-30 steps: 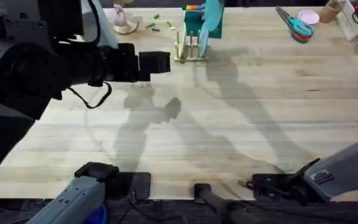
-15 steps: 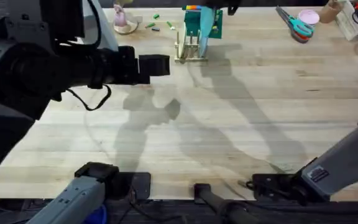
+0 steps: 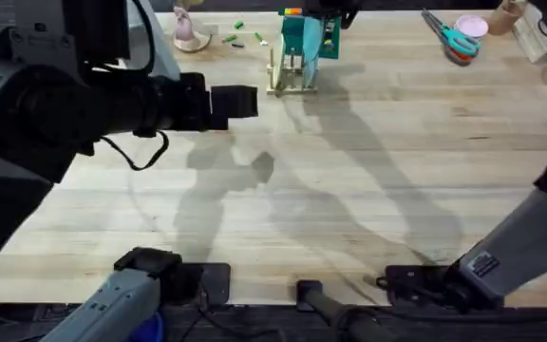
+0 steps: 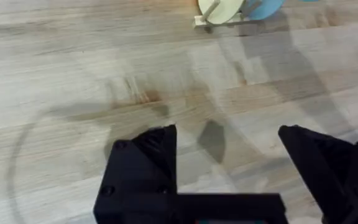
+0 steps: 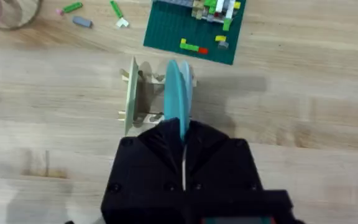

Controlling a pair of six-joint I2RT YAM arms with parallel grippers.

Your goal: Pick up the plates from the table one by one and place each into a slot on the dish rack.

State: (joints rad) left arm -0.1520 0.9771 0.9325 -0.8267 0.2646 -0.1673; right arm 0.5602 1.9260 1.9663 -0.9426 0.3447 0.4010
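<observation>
The dish rack (image 3: 289,76) stands at the far middle of the table (image 3: 349,190), in front of a teal-green baseplate. My right gripper (image 5: 183,129) is shut on a light blue plate (image 5: 178,87), held on edge just above the rack (image 5: 140,94) beside a cream disc (image 5: 130,96) in a slot. Overhead, that plate (image 3: 313,40) hangs over the rack's right side under the right gripper (image 3: 332,11). My left gripper (image 4: 227,158) is open and empty above bare table, short of the rack (image 4: 229,18); overhead the left gripper (image 3: 239,100) sits left of the rack.
The teal-green baseplate (image 5: 194,26) with coloured bricks sits right behind the rack. Small green pieces (image 3: 239,36) and a pink object (image 3: 189,28) lie far left. Scissors (image 3: 456,40) and a pink dish (image 3: 471,26) are far right. The near table is bare wood.
My right gripper has carried the blue plate left and lower, toward the rack, and the right forearm has swung with it. The left arm has hardly moved.
</observation>
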